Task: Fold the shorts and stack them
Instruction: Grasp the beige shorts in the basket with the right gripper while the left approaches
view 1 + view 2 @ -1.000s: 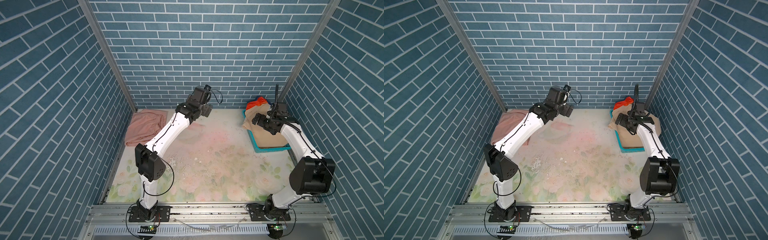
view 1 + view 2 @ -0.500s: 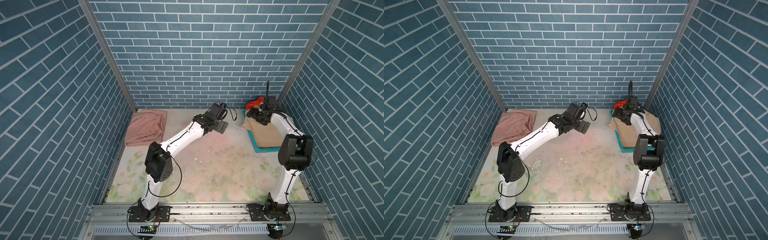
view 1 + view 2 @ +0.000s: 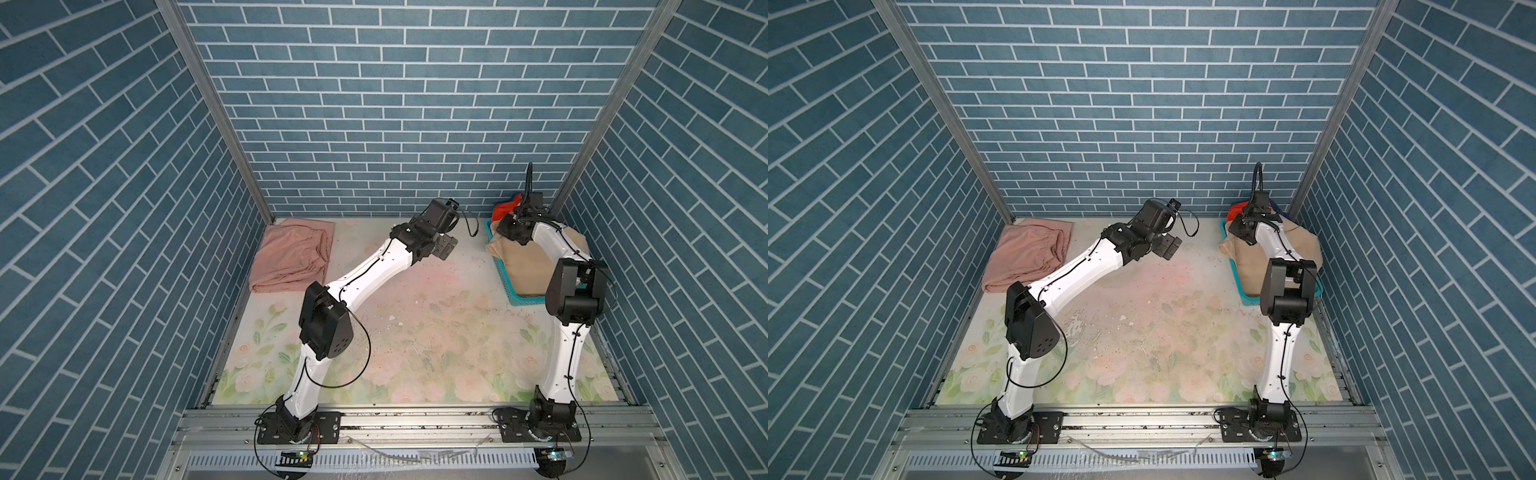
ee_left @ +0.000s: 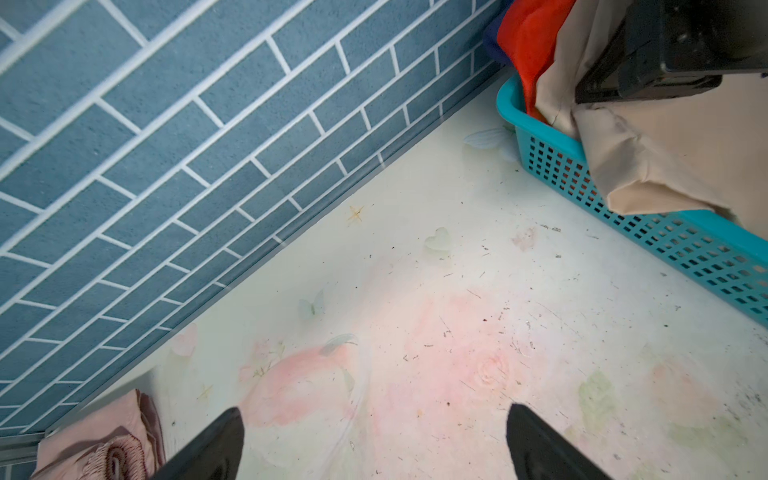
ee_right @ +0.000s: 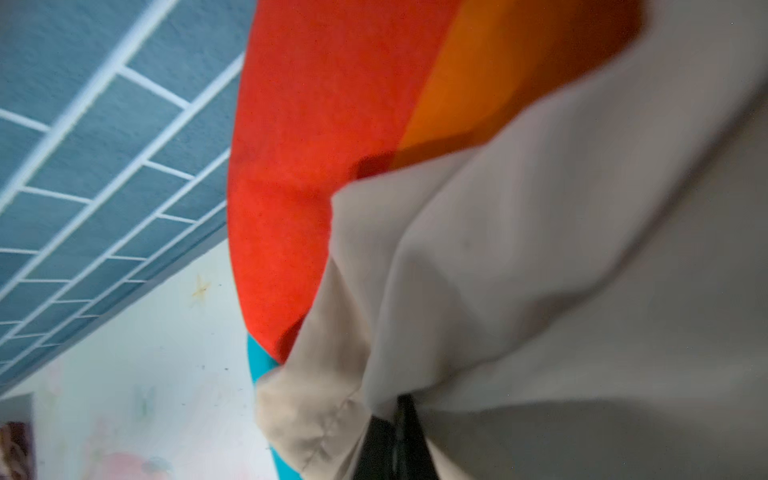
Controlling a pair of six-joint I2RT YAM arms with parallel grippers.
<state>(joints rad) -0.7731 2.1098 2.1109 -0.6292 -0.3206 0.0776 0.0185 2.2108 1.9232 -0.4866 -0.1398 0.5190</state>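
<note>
— Where is the right arm?
— It reaches into the far right corner. The right gripper (image 5: 395,434) is clenched on the beige shorts (image 3: 528,257), which drape over the teal basket (image 4: 665,241). The rainbow shorts (image 3: 503,210) lie at the basket's far end.
— And the left?
— It stretches toward the far middle. The left gripper (image 4: 376,444) is spread wide over the table (image 3: 415,332), holding nothing. The pink shorts (image 3: 291,255) lie far left.

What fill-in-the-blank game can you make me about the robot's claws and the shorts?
1. The pale pink cloth shorts lie on the ____ side of the floral table.
2. The left claw is ____ and holds nothing.
3. The right claw is shut on the beige cloth shorts, which drape over the teal perforated plastic ____.
Missing words: left; open; basket.
</note>
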